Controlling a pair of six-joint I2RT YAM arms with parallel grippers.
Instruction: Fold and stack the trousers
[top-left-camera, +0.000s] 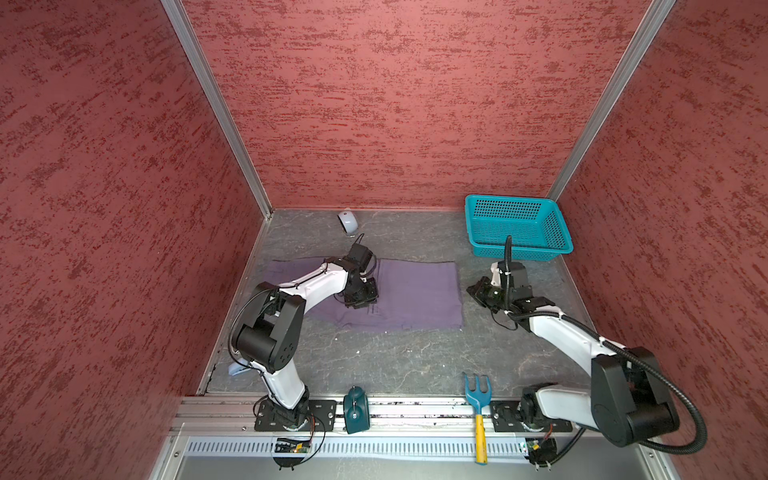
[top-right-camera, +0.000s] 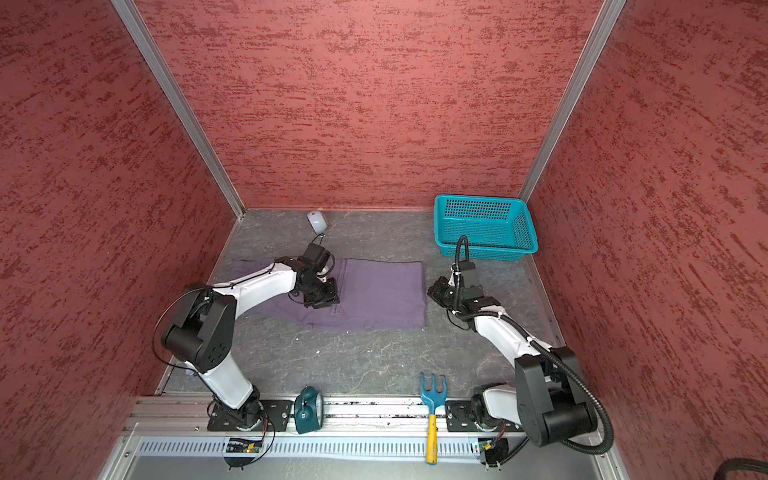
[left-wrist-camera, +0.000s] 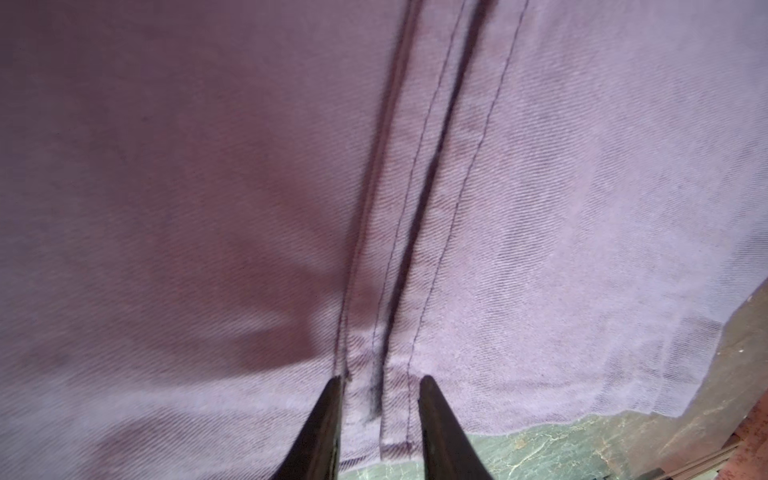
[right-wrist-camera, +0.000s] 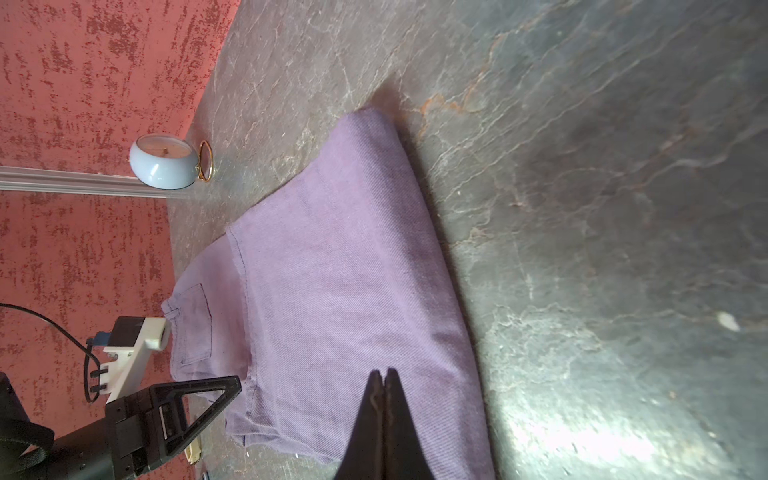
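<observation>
The purple-grey trousers (top-left-camera: 415, 291) (top-right-camera: 382, 291) lie folded flat across the middle of the table, with a hemmed leg end laid over the pocket part (right-wrist-camera: 195, 324). My left gripper (top-left-camera: 360, 305) (top-right-camera: 323, 303) points down onto them near the middle. In the left wrist view its dark fingers (left-wrist-camera: 328, 415) stand apart on the cloth (left-wrist-camera: 208, 208), astride the stitched hems, close to the cloth's edge; left gripper (left-wrist-camera: 381, 380) is open. My right gripper (top-left-camera: 473, 289) (right-wrist-camera: 384, 372) is shut and empty, hovering just off the trousers' right end (right-wrist-camera: 332, 270).
A teal basket (top-left-camera: 517, 249) (top-right-camera: 484, 249) stands at the back right, behind the right arm. A small white clock (top-left-camera: 347, 221) (right-wrist-camera: 162, 162) sits at the back. On the front rail lie a teal clock (top-left-camera: 356, 409) and a blue garden fork (top-left-camera: 478, 395).
</observation>
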